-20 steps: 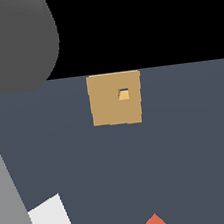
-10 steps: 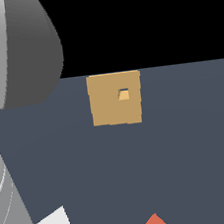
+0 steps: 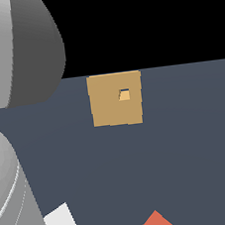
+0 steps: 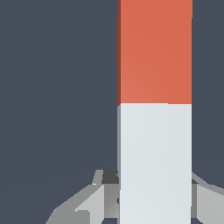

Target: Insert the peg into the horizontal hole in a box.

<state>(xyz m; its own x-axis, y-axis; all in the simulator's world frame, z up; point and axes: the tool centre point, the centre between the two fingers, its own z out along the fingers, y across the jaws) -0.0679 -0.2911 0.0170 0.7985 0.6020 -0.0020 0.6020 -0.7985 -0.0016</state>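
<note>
1. My claw (image 4: 153,205) shows in the wrist view as two grey fingers (image 4: 89,205), one on each side of the pale end of the peg (image 4: 155,109); they sit right against its sides, so I judge myself clamped on the peg, though the contact faces themselves are hidden behind the bar

2. The peg runs straight away from my claw, pale grey-white half nearest me and orange-red half beyond it, with only the dark surface (image 4: 57,87) behind it in that view

3. In the exterior view only a red corner of the peg pokes in at the bottom edge, and a pale slab shows near my grey arm (image 3: 16,121) at that view's left; I cannot say for certain what that slab is

4. The box (image 3: 116,99) stands on the surface well apart from the peg, at the far side of the surface in the exterior view, its small square hole (image 3: 124,95) facing the camera and showing nothing inside

5. My reading of progress: grasping looks done, the peg is in my hold; everything else is left, namely carrying it across to the box, lining the tip up with the hole, and pushing it in

6. Whether the peg is level with the hole I cannot tell from these views
</note>
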